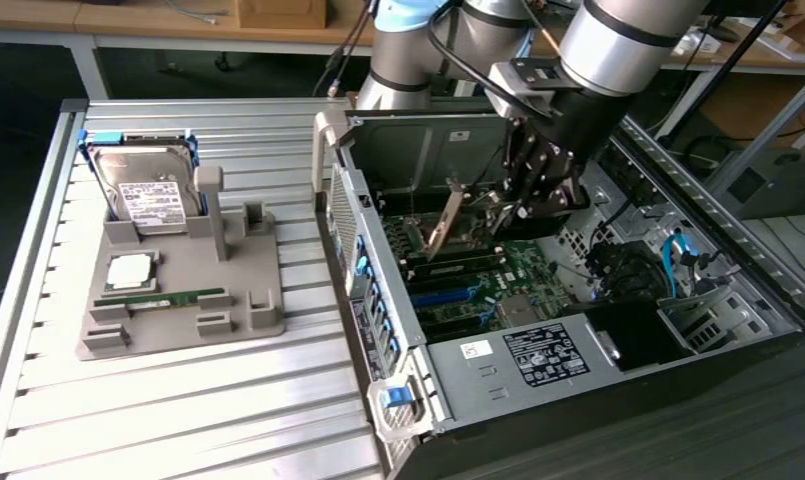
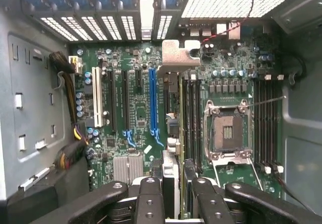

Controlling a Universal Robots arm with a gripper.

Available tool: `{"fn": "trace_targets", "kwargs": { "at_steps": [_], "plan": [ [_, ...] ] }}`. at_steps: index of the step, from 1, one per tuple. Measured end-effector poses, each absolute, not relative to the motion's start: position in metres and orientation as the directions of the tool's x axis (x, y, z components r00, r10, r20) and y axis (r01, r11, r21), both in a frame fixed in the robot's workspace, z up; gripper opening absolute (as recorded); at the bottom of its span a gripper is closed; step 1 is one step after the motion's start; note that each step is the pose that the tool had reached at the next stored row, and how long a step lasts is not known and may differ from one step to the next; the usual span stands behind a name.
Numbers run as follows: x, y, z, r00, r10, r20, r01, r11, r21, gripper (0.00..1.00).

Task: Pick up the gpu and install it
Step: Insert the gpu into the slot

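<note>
1. We see the arm reaching down into the open computer case (image 1: 422,150), which lies on its side at the exterior view's right.
2. The tool (image 1: 520,205) is clamped on the gpu (image 1: 445,222). In the wrist view the thin card runs edge-on between the two inner fingers (image 2: 151,199), which press on either face.
3. The gpu is inside the case, held over the green motherboard (image 2: 136,108). Its silver bracket (image 2: 179,53) points toward the case's perforated rear wall.
4. In the exterior view the bracket slants, so the card looks tilted rather than square to the board.
5. From the wrist view the card's edge lies just beside the long blue slot (image 2: 153,103), between that slot and the black memory slots (image 2: 191,118). We cannot tell whether the card touches any slot.
6. The empty processor socket (image 2: 226,131) sits past the memory slots, well apart from the card.
7. At the exterior view's left, on the slatted desk (image 1: 175,400), stands a grey holder (image 1: 249,300).
8. A silver hard drive (image 1: 149,195) with a white label stands propped at the holder's far end. A slim green RAM stick (image 1: 162,298) lies flat nearer the front, with a square silver chip (image 1: 129,268) between them.
</note>
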State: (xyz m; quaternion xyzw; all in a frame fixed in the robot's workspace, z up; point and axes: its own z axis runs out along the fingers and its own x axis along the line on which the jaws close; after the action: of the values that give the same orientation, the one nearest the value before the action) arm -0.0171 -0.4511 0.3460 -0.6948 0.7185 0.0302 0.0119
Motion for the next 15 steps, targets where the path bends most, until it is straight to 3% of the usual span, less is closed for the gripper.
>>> {"fn": "trace_targets", "kwargs": {
  "at_steps": [15],
  "plan": [
    [-0.030,-0.453,0.331,-0.034,-0.998,-0.059,-0.999,0.033,0.027,0.27]
  ]
}}
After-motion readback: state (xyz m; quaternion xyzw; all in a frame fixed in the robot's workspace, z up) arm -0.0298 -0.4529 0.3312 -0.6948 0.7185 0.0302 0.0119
